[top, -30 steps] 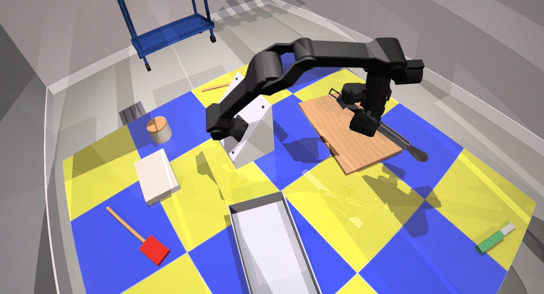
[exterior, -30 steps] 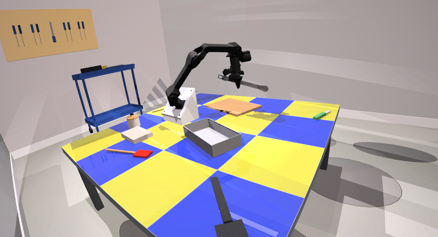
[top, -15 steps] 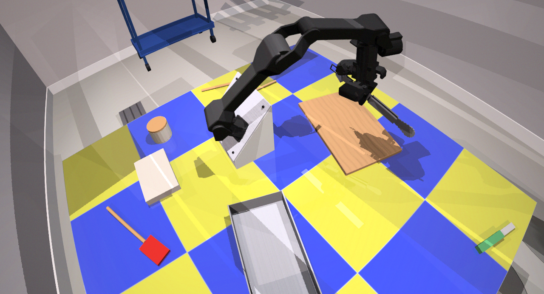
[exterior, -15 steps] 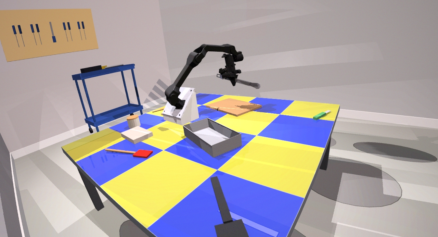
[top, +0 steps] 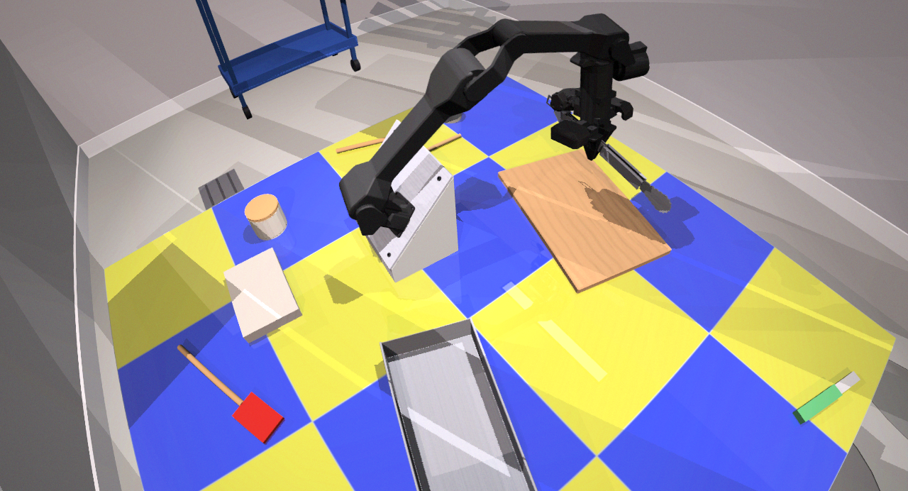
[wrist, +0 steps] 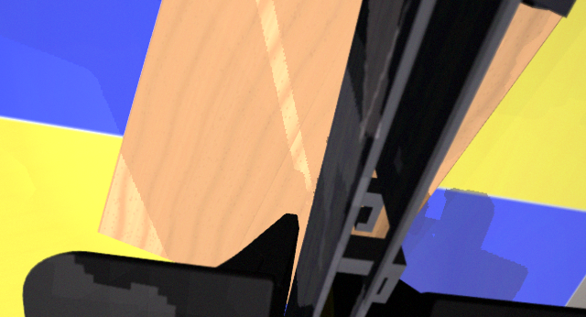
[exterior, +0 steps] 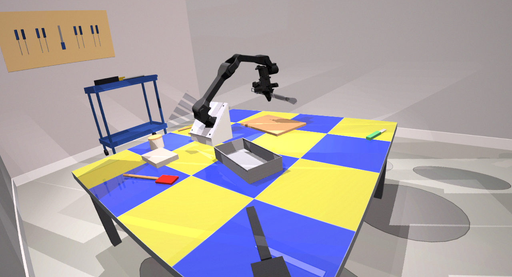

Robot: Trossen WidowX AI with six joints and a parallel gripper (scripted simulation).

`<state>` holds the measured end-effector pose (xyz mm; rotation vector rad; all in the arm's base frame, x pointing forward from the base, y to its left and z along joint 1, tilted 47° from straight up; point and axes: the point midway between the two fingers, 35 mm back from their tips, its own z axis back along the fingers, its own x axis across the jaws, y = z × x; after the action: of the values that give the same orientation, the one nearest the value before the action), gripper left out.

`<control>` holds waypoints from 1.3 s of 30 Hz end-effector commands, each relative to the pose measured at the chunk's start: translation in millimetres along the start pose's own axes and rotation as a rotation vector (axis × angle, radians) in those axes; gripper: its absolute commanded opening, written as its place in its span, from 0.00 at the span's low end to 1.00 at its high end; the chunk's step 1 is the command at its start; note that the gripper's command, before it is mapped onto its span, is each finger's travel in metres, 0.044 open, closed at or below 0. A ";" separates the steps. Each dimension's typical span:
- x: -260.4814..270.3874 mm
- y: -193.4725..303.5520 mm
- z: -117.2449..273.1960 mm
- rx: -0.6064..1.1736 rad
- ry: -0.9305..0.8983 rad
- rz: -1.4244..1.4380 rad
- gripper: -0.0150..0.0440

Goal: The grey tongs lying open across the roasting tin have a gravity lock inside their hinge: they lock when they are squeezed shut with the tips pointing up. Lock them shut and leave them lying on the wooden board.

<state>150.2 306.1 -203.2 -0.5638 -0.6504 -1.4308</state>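
Note:
My gripper [top: 593, 150] [exterior: 268, 97] [wrist: 300, 227] is shut on the grey tongs [top: 628, 166] [exterior: 284, 97] [wrist: 339, 184], pointing down and holding them in the air above the far part of the wooden board [top: 539, 215] [exterior: 261, 126] [wrist: 206, 102]. The tongs' two arms lie close together. Their scalloped tips reach out to the right past the board and tilt a little down; the wire loop end is on the other side of the gripper. The lock inside the hinge does not show. The roasting tin [top: 431, 340] [exterior: 268, 169] stands nearer the front with no tongs on it.
The arm rises from a white wedge-shaped stand [top: 431, 234] [exterior: 223, 126]. A cream block [top: 259, 291] [exterior: 159, 156], a lidded jar [top: 269, 226] [exterior: 156, 143] and a red spatula [top: 257, 417] [exterior: 167, 179] lie left. A green-handled tool [top: 818, 403] [exterior: 374, 135] lies far right.

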 end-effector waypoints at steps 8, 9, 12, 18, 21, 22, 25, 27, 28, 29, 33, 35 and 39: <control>-3.3 -4.8 -5.3 0.221 -0.036 -0.002 0.00; -3.5 -5.8 -6.4 0.265 -0.043 -0.001 0.00; -4.0 -8.7 -8.3 0.398 -0.060 0.005 0.00; -4.5 -15.7 -7.3 0.662 -0.070 0.016 0.00; -4.6 -20.1 -4.5 0.798 -0.064 0.023 0.00; -4.6 -21.9 -3.3 0.844 -0.060 0.026 0.00; -4.5 -27.7 1.2 0.981 -0.043 0.033 0.00; -4.3 -30.8 3.6 1.042 -0.034 0.038 0.00; -4.3 -31.2 3.9 1.049 -0.033 0.039 0.00; -4.3 -31.2 3.9 1.049 -0.033 0.039 0.00; -4.3 -31.2 3.9 1.049 -0.033 0.039 0.00; -4.3 -31.2 3.9 1.049 -0.033 0.039 0.00; -4.3 -31.2 3.9 1.049 -0.033 0.039 0.00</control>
<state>118.3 307.6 -205.7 0.2118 -1.2664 -0.8653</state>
